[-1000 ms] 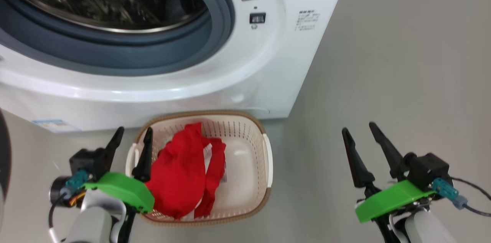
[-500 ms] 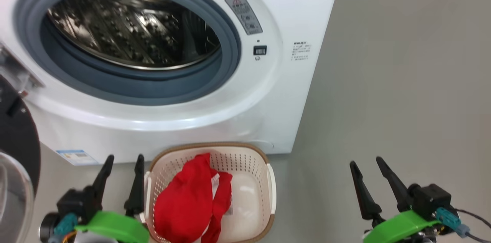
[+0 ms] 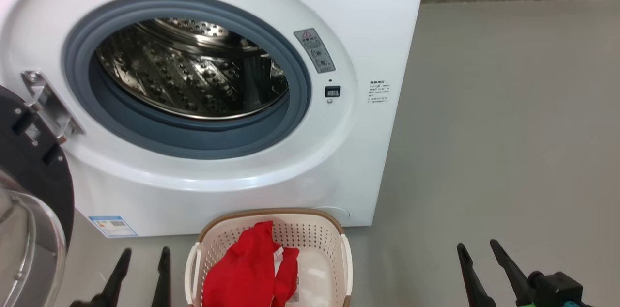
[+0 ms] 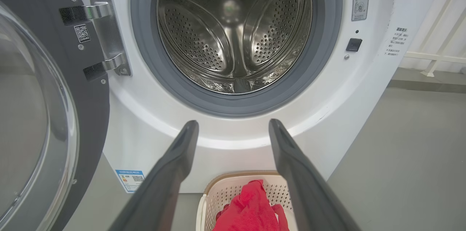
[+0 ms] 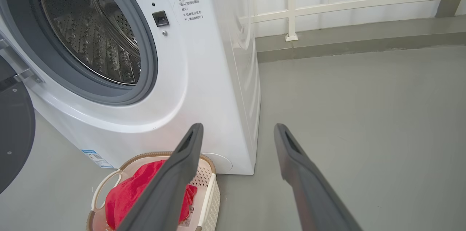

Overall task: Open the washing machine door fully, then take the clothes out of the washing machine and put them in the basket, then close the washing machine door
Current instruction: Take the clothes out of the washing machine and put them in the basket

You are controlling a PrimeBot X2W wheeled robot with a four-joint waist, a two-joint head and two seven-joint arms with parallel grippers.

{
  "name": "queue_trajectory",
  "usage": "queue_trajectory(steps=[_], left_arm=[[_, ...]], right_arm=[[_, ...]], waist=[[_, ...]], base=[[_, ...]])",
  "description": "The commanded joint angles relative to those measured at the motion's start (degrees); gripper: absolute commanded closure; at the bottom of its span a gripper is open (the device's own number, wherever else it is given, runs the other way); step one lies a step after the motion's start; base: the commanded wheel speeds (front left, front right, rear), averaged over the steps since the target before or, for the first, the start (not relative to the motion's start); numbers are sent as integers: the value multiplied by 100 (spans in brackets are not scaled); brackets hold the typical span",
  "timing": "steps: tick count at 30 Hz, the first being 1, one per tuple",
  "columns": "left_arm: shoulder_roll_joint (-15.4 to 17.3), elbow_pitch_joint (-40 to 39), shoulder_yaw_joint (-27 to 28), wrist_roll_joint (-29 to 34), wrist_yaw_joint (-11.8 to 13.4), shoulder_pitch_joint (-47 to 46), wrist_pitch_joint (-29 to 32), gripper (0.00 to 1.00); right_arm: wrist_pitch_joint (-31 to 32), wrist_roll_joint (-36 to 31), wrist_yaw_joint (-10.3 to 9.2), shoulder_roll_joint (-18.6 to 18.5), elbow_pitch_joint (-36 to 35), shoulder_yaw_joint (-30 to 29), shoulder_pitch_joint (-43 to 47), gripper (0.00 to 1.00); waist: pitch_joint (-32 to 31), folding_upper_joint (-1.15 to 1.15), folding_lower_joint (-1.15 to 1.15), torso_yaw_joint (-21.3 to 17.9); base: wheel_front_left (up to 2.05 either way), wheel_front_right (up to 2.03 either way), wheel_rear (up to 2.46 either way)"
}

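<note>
Holds nothing in left jaws or right jaws, both spread wide at the bottom corners of the head view. Has the clothes [image 3: 247, 273] lying in the basket [image 3: 310, 237], bottom centre. Faces the washing machine [image 3: 378, 31] just behind, drum bare as far as visible. Shows the washing machine door [image 3: 38, 171], left edge, swung open. Seems done unloading; needs only to shut it.

The washer [image 3: 378, 31] stands far left on the floor [image 3: 508, 128], with its door [image 3: 43, 171] swung out to the left of the drum [image 3: 193, 79]. The basket [image 3: 310, 237] sits on the floor just before the washer, below the drum, with the clothes [image 3: 247, 278] in its left side. The left gripper [image 3: 146, 249] is near, just left of the basket, and the right gripper [image 3: 477, 243] is well to its right.
</note>
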Motion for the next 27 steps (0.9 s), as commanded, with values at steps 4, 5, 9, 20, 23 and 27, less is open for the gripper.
queue_trajectory(steps=[4, 5, 9, 20, 23, 27], left_arm=[[45, -345, 305, 32, -31, 191, -30, 0], [35, -429, 318, 4, -31, 289, -30, 0], [26, -488, 385, -11, -31, 388, -30, 0], [-19, -561, 425, 44, -31, 450, -30, 0], [-31, -564, 419, 60, -31, 435, -30, 0], [-44, -571, 424, 67, -31, 429, -30, 0]], right_arm=[[-37, -104, 28, -55, -232, 48, 76, 0], [-37, -103, 28, -58, -259, 22, 127, 0], [-37, -100, 28, -59, -286, 1, 177, 0], [-37, -96, 28, -55, -291, 3, 235, 0], [-37, -101, 28, -53, -291, -6, 234, 0], [-37, -103, 28, -52, -284, -9, 229, 0]], waist=[[-116, 0, 0, 18], [-135, 0, 0, 23], [-145, 0, 0, 32], [-152, 0, 0, 26], [-149, 0, 0, 29], [-152, 0, 0, 27]], base=[[0, 0, 0], [0, 0, 0], [0, 0, 0], [0, 0, 0], [0, 0, 0], [0, 0, 0]])
